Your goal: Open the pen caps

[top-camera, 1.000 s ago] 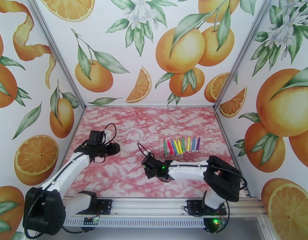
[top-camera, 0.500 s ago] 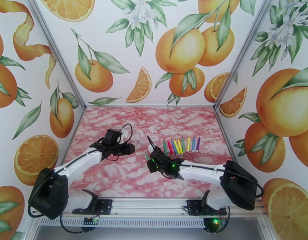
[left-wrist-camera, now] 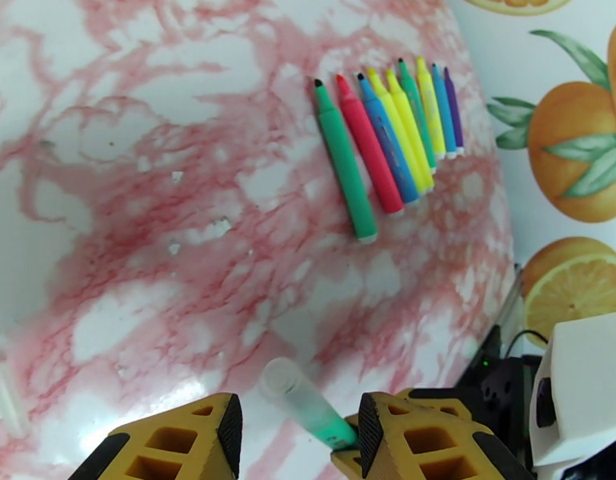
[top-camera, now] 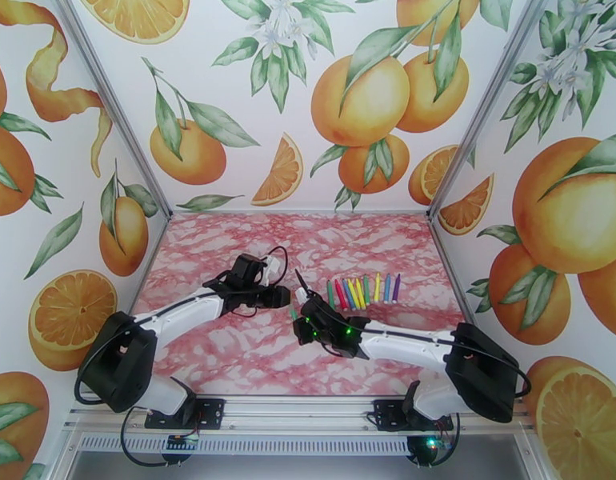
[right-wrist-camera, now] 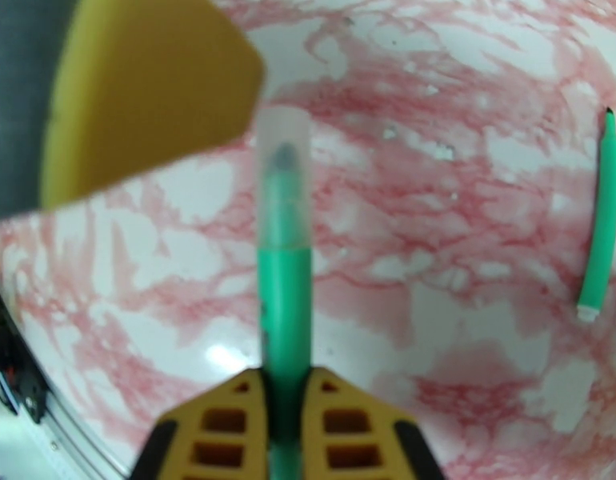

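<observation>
Jutting from right claw, green pen

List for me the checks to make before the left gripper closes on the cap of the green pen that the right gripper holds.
1. The right gripper is shut on the green pen: ok.
2. The cap is on the pen, at the end away from the right gripper: ok.
3. The left gripper is open wider than the cap: ok.
4. The cap lies between the left gripper's fingers: not yet.
5. The fingers do not press the cap yet: ok.
6. The other pens lie in a row, apart from both grippers: ok.
</observation>
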Motion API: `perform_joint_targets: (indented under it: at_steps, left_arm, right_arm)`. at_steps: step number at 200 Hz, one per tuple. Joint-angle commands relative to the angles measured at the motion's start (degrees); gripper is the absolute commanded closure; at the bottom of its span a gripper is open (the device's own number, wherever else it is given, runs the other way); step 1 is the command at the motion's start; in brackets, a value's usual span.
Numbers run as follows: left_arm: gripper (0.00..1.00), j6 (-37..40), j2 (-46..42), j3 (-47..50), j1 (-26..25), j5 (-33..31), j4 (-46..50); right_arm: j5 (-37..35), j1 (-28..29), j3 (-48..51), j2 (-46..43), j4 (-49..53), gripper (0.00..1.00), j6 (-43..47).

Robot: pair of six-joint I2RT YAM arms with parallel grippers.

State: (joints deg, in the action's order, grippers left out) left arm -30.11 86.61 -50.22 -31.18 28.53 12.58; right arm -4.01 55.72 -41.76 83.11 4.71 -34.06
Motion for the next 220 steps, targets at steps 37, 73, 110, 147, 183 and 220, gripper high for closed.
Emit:
perform_joint_targets:
  at_steps: [37,73,110,147,183,220]
  left_arm:
    - [0.56,-0.7,2.0,-2.7,-1.2,1.2,-2.5]
    - [0.56,-1.5,2.2,-3.5,-1.7,1.2,-3.0]
    - [0.56,-2.6,2.7,-3.8,-1.9,1.5,-3.5]
    - [0.56,-4.9,3.1,-3.5,-1.9,1.5,-4.8]
    - [0.57,-6.5,3.5,-3.4,-1.9,2.2,-6.1]
    - [0.65,-7.1,3.5,-3.3,-2.0,3.3,-7.2]
  right_arm:
    - [0.8,-0.7,-0.8,-2.3,-1.4,0.92,0.6]
    - [0.9,-0.7,-1.1,-2.4,-1.4,0.92,0.8]
    - [0.2,-0.7,-1.0,-3.3,-1.3,0.93,0.8]
    - [-0.9,-0.7,-0.9,-4.5,-1.0,0.94,0.8]
    - [-1.1,-0.7,-0.8,-5.2,-0.8,0.94,1.0]
    - [-1.3,-0.7,-0.7,-5.2,-1.3,0.95,1.2]
